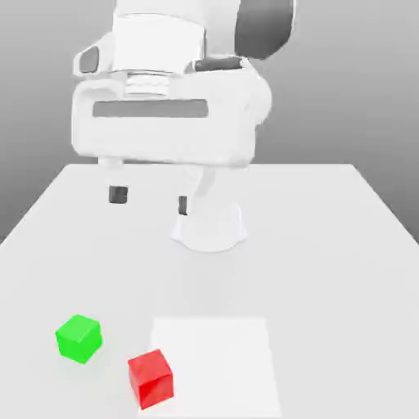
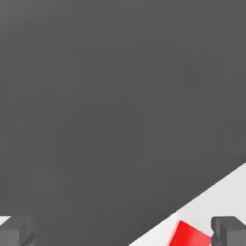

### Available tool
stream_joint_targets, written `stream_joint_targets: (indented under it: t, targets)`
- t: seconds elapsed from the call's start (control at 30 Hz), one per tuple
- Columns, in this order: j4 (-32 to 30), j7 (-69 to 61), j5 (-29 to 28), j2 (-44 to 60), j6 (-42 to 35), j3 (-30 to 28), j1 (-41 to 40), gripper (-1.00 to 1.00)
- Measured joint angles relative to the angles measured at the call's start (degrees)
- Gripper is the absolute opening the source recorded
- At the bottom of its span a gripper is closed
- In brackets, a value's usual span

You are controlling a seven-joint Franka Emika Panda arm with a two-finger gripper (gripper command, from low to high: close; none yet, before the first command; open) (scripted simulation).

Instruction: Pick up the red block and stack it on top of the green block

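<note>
Two small cubes sit on the white counter, near the front edge in the exterior view. The green block lies toward the exterior view's left, and the red block rests just to its right and a little nearer, the two close together but not touching. The red block stands turned at an angle, at the left border of a paler square patch on the counter. The white arm hangs well above and behind them, its jaws spread wide with nothing between the two dark fingertips. In the hand view a corner of the red block shows between the fingertips, against the counter edge and dark floor.
</note>
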Motion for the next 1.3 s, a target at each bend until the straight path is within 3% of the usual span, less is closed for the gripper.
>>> stream_joint_targets:
  t: [0.27,0.43,0.47,0.7,0.87,1.13,1.2,1.3]
  targets:
    - [-3.74,15.11,-0.18,16.58,6.79,-1.35,-1.92,0.00]
    - [-3.19,18.24,-1.00,26.94,14.33,-2.67,-1.17,0.00]
    - [-2.89,18.51,-1.31,29.00,16.06,-2.96,-0.94,-1.00]
    - [-2.83,18.63,-1.41,29.51,16.58,-3.02,-0.90,-1.00]
    - [-4.26,17.60,0.09,20.70,9.20,-2.22,-1.59,-1.00]
    - [-11.14,23.79,1.75,9.70,5.12,-9.67,-12.67,-1.00]
    - [-11.98,24.68,1.95,10.36,6.62,-9.52,-16.84,-1.00]
    - [-12.00,24.64,2.47,15.55,11.82,-8.23,-15.56,-1.00]
